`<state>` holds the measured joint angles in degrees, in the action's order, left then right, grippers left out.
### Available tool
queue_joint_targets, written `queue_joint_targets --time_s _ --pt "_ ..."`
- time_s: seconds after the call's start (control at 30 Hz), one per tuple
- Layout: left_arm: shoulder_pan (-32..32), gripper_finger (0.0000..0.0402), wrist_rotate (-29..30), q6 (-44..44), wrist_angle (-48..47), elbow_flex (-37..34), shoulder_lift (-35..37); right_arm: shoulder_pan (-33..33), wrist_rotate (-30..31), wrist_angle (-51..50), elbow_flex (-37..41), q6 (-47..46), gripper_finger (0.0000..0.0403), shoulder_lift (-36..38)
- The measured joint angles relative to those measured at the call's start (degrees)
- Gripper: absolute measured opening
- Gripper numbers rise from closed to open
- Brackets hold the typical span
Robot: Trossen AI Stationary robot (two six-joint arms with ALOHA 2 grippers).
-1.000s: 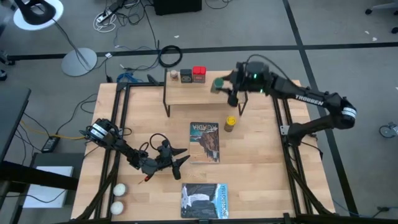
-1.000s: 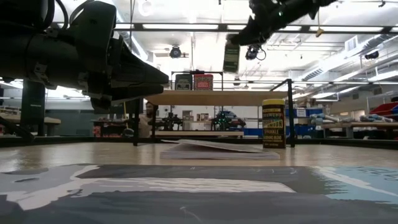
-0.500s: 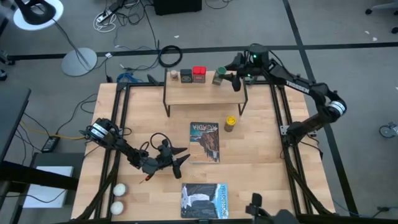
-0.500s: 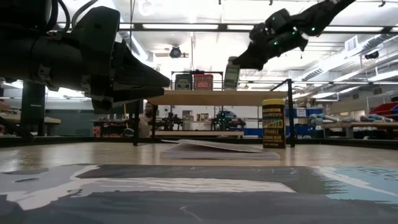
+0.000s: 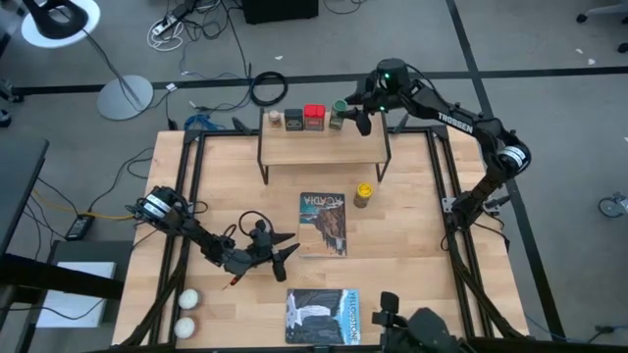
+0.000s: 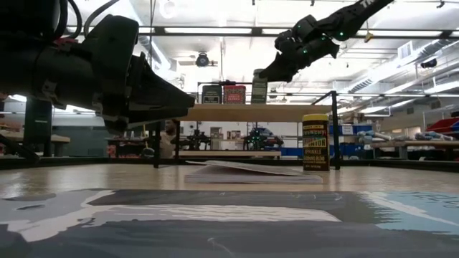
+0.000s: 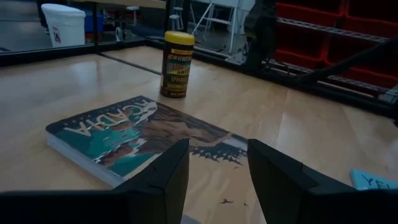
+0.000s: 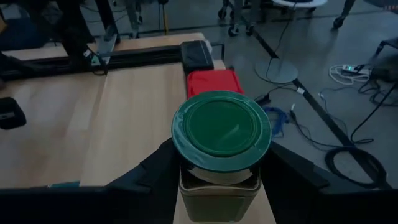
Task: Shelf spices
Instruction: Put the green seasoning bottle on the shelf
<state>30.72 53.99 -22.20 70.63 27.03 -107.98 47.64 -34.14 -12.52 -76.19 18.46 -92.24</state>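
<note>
My right gripper (image 5: pixel 345 114) is shut on the green jar (image 8: pixel 221 127) over the shelf (image 5: pixel 324 145), right beside the red tin (image 5: pixel 314 117). Left of the red tin on the shelf stand the dark square tin (image 5: pixel 293 119) and the tiny pale jar (image 5: pixel 274 119). The low view puts the green jar's base (image 6: pixel 259 102) at the height of the shelf board; I cannot tell if it rests there. The yellow-lidded jar (image 5: pixel 363 195) stands on the table in front of the shelf. My left gripper (image 5: pixel 285 251) hangs open low over the near left of the table, touching nothing. My right gripper pinches the green jar between its two fingers (image 8: pixel 155 177), on opposite sides of the body just under the lid (image 8: pixel 185 186). The fingers come from the table's far right, slanting down. The jar stands upright in the hold.
A book (image 5: pixel 324 224) lies in the table's middle and a second book (image 5: pixel 323 316) at the near edge. Two white balls (image 5: pixel 185 312) sit at the near left corner. The shelf's right half is bare. Black frame rails (image 5: pixel 446 186) run along the table's sides.
My right gripper has carried the green jar from above the shelf's right part toward the far edge and a little left, and has lowered it to the height of the shelf board beside the red tin. It has stayed shut on the jar throughout.
</note>
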Motion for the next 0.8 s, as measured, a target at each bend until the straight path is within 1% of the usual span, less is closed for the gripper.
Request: queue_joint_targets --time_s 0.37,0.8 --pt "-0.7 0.0167 0.0 -0.4 0.1 0.0 0.0 0.4 0.0 -1.9 -0.1 2.9 0.0190 -0.2" --pt "-0.7 0.0167 0.0 -0.6 0.1 0.0 0.0 1.1 -0.3 -2.5 -0.4 3.2 0.0190 -0.4"
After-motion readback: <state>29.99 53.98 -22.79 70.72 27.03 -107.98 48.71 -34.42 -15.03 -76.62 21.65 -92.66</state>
